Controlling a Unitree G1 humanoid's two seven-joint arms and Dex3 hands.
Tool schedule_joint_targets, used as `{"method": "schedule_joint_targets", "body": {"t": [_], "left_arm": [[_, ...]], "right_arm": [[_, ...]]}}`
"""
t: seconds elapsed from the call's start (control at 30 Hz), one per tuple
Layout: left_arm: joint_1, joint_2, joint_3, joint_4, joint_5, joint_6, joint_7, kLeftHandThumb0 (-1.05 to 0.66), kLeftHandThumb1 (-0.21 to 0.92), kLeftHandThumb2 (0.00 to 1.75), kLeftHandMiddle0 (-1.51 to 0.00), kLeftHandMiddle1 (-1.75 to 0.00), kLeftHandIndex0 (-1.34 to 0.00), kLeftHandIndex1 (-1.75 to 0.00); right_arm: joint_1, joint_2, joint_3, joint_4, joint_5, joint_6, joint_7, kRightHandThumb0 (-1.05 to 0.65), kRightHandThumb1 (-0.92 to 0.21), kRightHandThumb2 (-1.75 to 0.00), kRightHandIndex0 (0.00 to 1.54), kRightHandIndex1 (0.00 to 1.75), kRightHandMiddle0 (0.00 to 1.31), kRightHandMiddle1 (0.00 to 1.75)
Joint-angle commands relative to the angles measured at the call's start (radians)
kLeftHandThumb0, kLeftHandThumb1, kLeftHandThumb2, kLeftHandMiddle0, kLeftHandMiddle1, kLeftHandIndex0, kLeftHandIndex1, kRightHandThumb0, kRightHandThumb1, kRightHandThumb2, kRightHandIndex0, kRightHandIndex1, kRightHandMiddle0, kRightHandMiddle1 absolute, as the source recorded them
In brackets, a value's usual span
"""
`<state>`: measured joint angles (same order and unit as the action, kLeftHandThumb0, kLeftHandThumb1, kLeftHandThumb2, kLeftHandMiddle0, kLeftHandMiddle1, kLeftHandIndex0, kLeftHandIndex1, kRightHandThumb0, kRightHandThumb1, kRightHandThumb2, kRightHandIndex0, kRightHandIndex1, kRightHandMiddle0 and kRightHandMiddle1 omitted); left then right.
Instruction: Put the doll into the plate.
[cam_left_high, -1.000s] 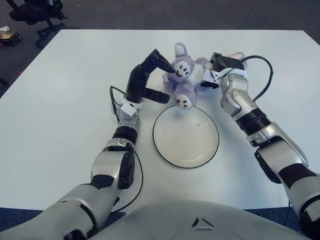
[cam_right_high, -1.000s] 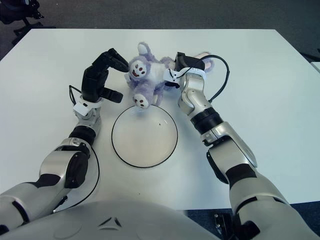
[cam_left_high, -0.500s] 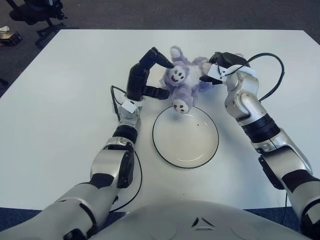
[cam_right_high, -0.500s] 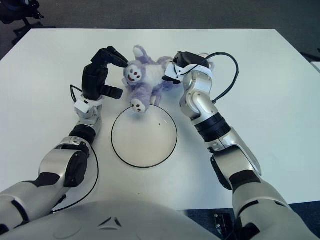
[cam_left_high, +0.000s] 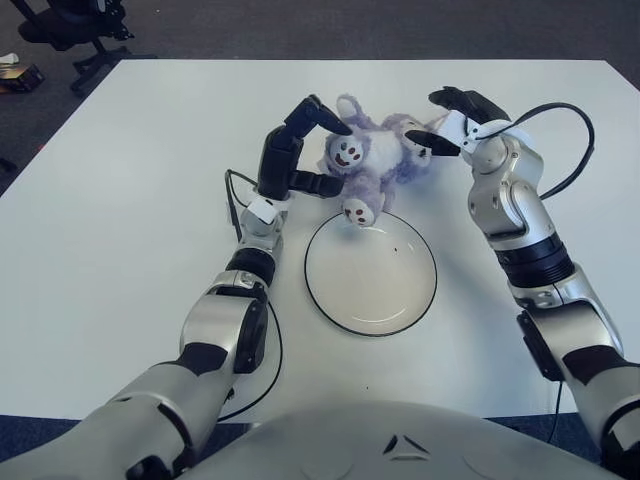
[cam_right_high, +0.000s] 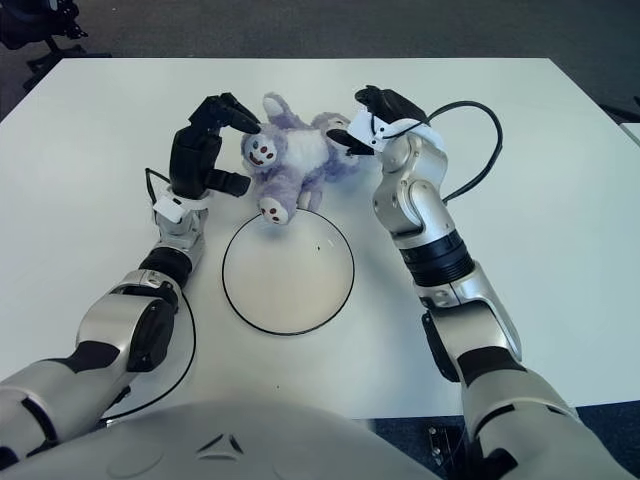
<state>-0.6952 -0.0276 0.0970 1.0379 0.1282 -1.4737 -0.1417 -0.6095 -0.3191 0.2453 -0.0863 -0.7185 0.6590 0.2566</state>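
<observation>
Left eye view: the doll (cam_left_high: 372, 168) sits between the two hands, just behind the far rim of the plate (cam_left_high: 371, 273), one foot hanging over that rim. Its long axis runs left to right, head toward the right hand and feet toward the left hand (cam_left_high: 297, 155). The left hand is the nearer: its fingers curl around one of the doll's feet, one over the top and one below, in what looks like a pinch. The right hand has its fingers spread and holds nothing, though its lower finger looks to be at the doll's fur. The plate lies straight toward the robot from the doll, so the coming move is, I'd judge, a short pull nearer.

Right eye view: same layout on the bench (cam_right_high: 520, 150); the right hand (cam_right_high: 372, 112) shows apart from most of the doll (cam_right_high: 290, 158), only its lower finger close.

Against a second ago, the right hand has lifted off the doll and opened, its arm swinging outward.
</observation>
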Motion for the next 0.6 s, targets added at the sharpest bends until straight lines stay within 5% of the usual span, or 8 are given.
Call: {"method": "schedule_joint_targets", "body": {"t": [0.0,0.57], "left_arm": [[0.049,0.009,-0.008,0.042,0.021,0.005,0.023,0.00,0.78,0.50,-0.40,-1.58,-0.52,-1.27],[0.043,0.011,-0.026,0.057,0.045,0.015,0.064,0.00,0.79,0.49,-0.38,-1.60,-0.54,-1.26]], "right_arm": [[0.028,0.020,-0.053,-0.033,0.034,-0.041,-0.069,-0.73,-0.92,-0.52,0.47,0.02,0.30,0.02],[0.055,-0.024,-0.143,-0.078,0.087,-0.151,-0.134,-0.63,-0.92,-0.39,0.51,0.02,0.35,0.03]]}}
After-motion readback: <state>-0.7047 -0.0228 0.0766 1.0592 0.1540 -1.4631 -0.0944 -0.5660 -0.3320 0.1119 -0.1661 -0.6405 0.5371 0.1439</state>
